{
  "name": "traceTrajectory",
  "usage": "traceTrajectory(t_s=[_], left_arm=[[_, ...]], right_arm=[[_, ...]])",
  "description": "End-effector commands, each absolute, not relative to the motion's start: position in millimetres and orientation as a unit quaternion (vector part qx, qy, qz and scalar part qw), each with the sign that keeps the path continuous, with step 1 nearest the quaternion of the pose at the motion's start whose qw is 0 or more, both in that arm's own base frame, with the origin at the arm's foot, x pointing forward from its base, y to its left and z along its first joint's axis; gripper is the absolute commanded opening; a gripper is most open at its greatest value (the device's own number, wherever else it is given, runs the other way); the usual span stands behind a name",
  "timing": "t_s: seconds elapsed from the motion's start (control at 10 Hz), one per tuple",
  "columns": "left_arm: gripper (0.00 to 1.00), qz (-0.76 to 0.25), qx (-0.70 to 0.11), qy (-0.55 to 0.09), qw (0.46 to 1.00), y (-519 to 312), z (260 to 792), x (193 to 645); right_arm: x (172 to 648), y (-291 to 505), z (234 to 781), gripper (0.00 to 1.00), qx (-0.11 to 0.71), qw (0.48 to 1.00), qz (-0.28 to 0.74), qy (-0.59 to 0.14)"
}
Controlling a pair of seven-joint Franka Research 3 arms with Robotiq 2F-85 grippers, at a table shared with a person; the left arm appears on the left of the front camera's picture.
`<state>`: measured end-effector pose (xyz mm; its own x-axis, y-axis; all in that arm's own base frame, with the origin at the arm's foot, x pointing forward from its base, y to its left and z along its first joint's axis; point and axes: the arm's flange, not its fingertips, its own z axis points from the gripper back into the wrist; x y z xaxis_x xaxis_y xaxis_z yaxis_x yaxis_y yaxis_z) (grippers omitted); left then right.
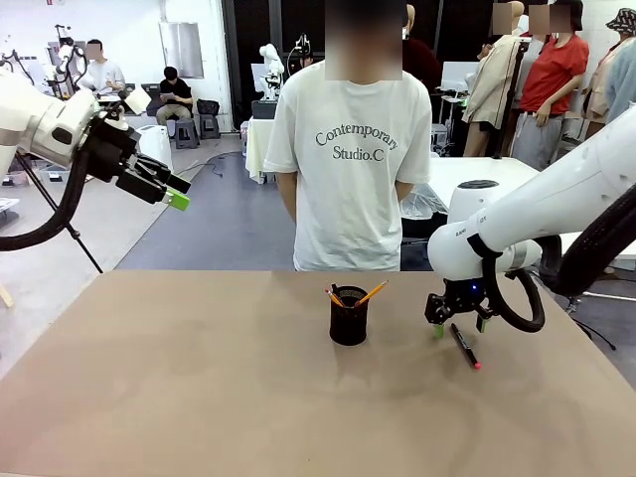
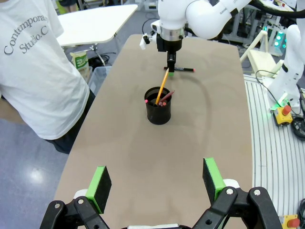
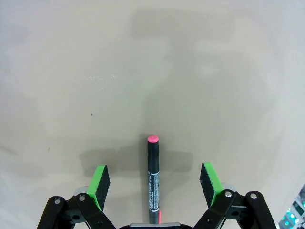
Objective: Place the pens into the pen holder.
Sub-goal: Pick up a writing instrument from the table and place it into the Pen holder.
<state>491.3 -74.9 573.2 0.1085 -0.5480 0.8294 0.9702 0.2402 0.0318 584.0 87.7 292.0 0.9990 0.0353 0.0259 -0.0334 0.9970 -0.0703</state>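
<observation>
Right gripper (image 3: 153,183) hangs open astride the black marker (image 3: 153,179) lying at the right; several pencils (image 1: 371,293) stand in the holder (image 1: 349,318). Left gripper (image 1: 171,191), upper left, is open too.

Grey floor (image 1: 224,224) stretching behind the tan table (image 1: 199,388), white tables (image 1: 260,139) standing beyond, people sitting far left

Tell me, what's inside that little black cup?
Several pencils stand in the black cup, among them a yellow pencil and a reddish pencil. The mesh wall hides their lower ends.
</observation>
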Motion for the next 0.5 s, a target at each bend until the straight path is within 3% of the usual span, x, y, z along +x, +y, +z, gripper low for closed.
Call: traceTrajectory(t_s=[0.0, 0.1, 0.4], left_arm=[[1.00, -0.549, -0.277, -0.378, 0.692, -72.8, 573.4, 491.1], [1.00, -0.549, -0.277, -0.378, 0.692, -72.8, 573.4, 491.1], [1.00, -0.549, -0.277, -0.378, 0.692, -72.8, 573.4, 491.1]], right_arm=[[592.0, 84.3, 289.9, 1.00, -0.025, 0.999, 0.008, -0.021], [591.0, 82.8, 287.8, 0.92, -0.028, 0.999, 0.016, -0.028], [592.5, 82.0, 288.6, 0.33, -0.023, 0.999, 0.015, -0.025]])
